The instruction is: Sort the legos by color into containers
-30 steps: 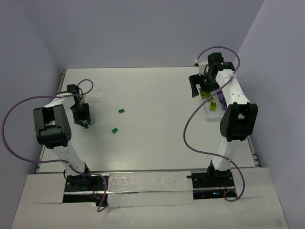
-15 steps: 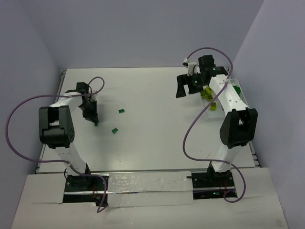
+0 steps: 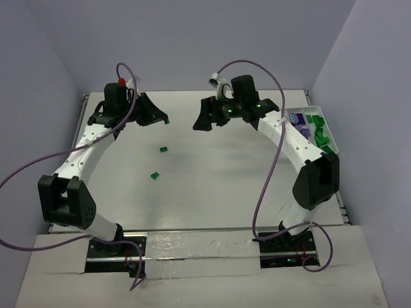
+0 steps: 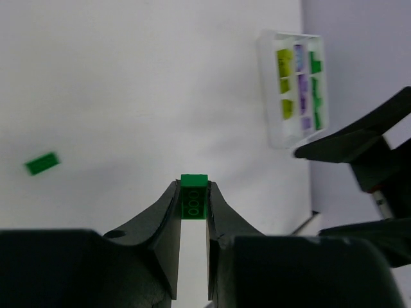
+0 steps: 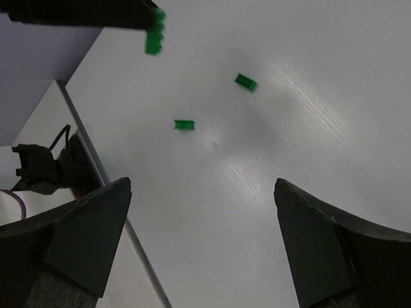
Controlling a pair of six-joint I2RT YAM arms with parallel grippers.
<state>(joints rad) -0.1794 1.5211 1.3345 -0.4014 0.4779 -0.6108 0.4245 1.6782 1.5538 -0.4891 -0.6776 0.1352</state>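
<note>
While gripping the green brick (image 4: 193,200) with the left claw (image 4: 192,186) pinched shut, carry it level and slowly toward the tray (image 4: 264,70) at the far right edge. Bring it to the right claw (image 5: 201,185), spread wide and empty, close by. Release once that claw grips the brick. Leave two loose bricks (image 3: 164,149) (image 3: 154,174) on table (image 3: 218,192) for later.

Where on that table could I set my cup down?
The near middle of the table, between the loose green bricks and the right arm, is bare. Crowded: the far middle, where left gripper, holding a green brick, and right gripper hover, and the tray at far right.
</note>
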